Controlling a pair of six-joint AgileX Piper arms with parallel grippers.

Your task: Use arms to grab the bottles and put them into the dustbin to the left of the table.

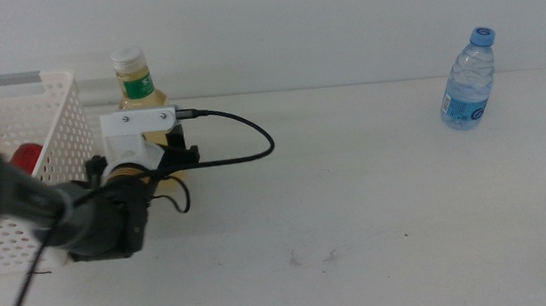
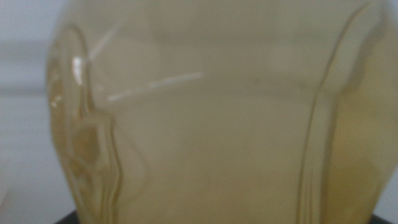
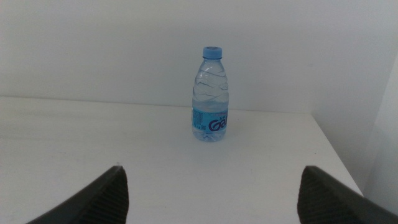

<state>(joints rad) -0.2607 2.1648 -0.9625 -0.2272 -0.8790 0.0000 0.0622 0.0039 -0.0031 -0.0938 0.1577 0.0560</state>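
- Two bottles stand upright on the large plain white table [image 1: 360, 225]: a yellow-liquid bottle with a white cap and green neck band [image 1: 137, 86], and a clear water bottle with a blue cap and blue label [image 1: 468, 80].
- Just beside the yellow-liquid bottle sits the white rectangular perforated plastic dustbin with a grey handle [image 1: 49, 124]; the bottle is outside it, close to its wall.
- Inside the dustbin, a red object [image 1: 24, 159] shows through the opening, partly hidden by the black left arm [image 1: 16, 198].
- That arm comes past the dustbin, and the left gripper [image 1: 157, 149], with its white section and black cable [image 1: 242, 141], is right at the lower body of the yellow-liquid bottle.
- From the left wrist, the yellow-liquid bottle [image 2: 211, 118] fills nearly the whole view, blurred from closeness; the fingers are not visible there, and whether they are apart or clamped on the bottle I cannot tell.
- Well apart from the dustbin, toward the table's far right corner, stands the water bottle, with nothing touching it.
- From the right wrist, the water bottle [image 3: 210, 94] stands ahead of the right gripper [image 3: 211, 193], whose dark fingers [image 3: 106, 196] are spread wide with nothing between them, well short of the bottle.
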